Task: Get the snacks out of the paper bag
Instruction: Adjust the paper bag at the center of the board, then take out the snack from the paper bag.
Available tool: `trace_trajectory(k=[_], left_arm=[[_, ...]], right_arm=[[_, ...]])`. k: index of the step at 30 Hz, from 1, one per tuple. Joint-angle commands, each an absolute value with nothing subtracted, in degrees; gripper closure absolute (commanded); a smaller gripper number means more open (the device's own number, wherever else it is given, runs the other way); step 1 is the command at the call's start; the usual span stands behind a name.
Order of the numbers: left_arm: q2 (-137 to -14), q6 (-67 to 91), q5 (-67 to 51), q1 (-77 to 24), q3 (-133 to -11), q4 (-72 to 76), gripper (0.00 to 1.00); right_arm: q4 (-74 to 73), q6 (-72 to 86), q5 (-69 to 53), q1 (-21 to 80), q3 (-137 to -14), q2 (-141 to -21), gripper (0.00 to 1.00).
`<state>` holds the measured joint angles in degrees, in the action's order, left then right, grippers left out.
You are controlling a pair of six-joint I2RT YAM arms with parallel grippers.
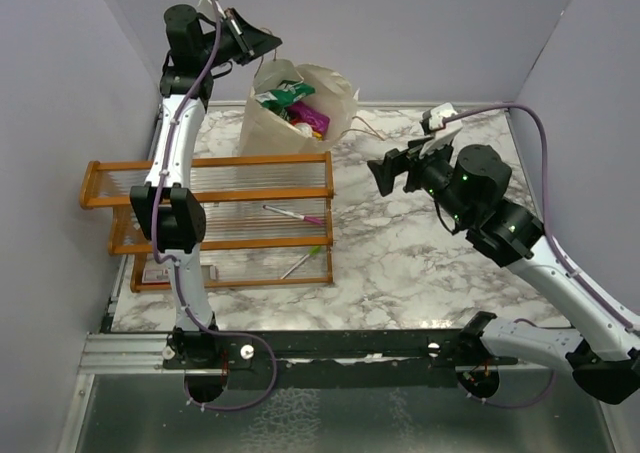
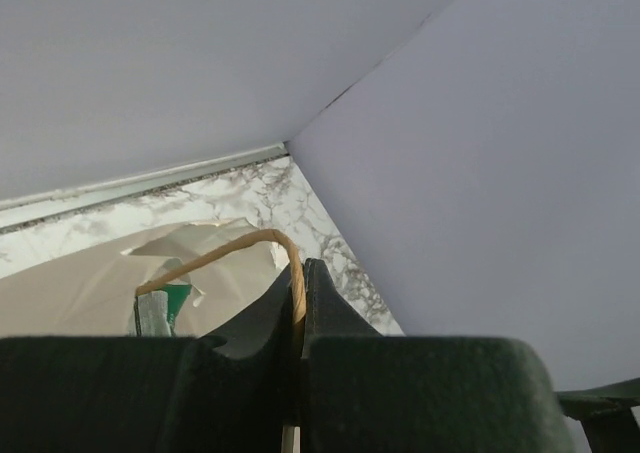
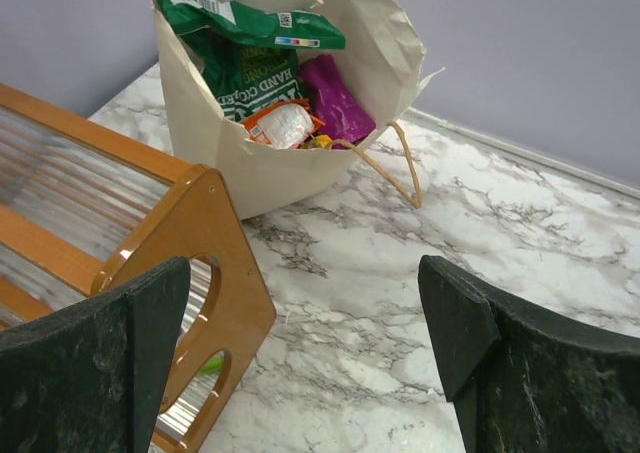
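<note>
The left jaws pinch the twine handle [image 2: 250,236] tight, holding the paper bag [image 3: 230,163] open. The right jaws gape wide, empty, ready for the snacks [image 3: 250,68].

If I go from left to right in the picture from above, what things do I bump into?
Orange wooden rack → paper bag with snacks inside → right pincer, open.

Silver-white arms [image 1: 172,143] with black joints [image 1: 180,218], purple cables [image 1: 545,143]; green lights [image 1: 443,183] on the right.
</note>
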<state>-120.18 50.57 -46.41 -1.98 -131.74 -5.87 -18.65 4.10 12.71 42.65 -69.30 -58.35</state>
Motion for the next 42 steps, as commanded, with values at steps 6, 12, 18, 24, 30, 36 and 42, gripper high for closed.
trace_trajectory(k=[6,12,18,24,30,36,42], left_arm=[[-108.97,49.84,-51.23,-7.14,-123.13,0.91,1.0],[-103.41,49.78,-47.21,-9.1,-116.53,1.29,1.0],[-101.76,51.3,-45.48,-10.03,-111.91,2.94,1.0],[-102.14,51.48,-44.57,-12.49,-111.93,2.55,1.0],[-102.82,50.63,-42.86,-15.71,-112.46,1.03,1.0],[-102.89,50.06,-42.0,-16.89,-112.97,-0.33,1.0],[-101.98,49.66,-41.4,-17.3,-112.53,-0.96,1.0]], right_arm=[[-17.12,13.06,11.31,42.63,-74.41,-65.22,0.06],[-15.08,28.06,7.12,38.55,-78.17,-73.32,0.1],[-8.31,45.58,-10.31,26.78,-78.19,-82.11,0.18],[0.53,54.16,-16.68,26.28,-75.9,-87.4,0.17],[7.65,63.99,-22.47,26.6,-75.29,-93.2,0.17],[7.64,70.99,-21.88,26.84,-73.25,-95.92,0.2],[10.68,73.04,-19.68,27.25,-69.29,-96.52,0.19]])
